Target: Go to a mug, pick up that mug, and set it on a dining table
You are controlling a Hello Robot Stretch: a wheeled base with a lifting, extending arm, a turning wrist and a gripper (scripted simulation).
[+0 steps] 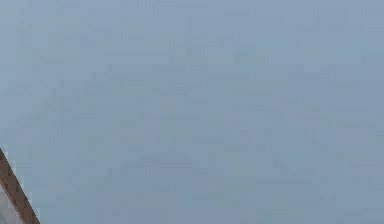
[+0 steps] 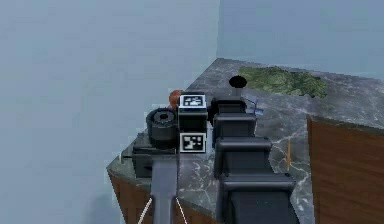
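Stretch's arm (image 2: 238, 150) reaches across a grey stone counter (image 2: 300, 110) with wooden sides. Its gripper (image 2: 158, 125) sits at the counter's left corner edge, just left of two white markers (image 2: 192, 142) with black patterns. How far the claw is spread cannot be told, nor whether it holds anything. A reddish-brown round blob (image 2: 175, 97), possibly the mug, shows just left of the upper marker. A dark round thing (image 2: 238, 80) and a green patch (image 2: 285, 80) lie farther out. Ahead stands a pale wall (image 1: 200, 100), with a brown strip (image 1: 15, 195) at lower left.
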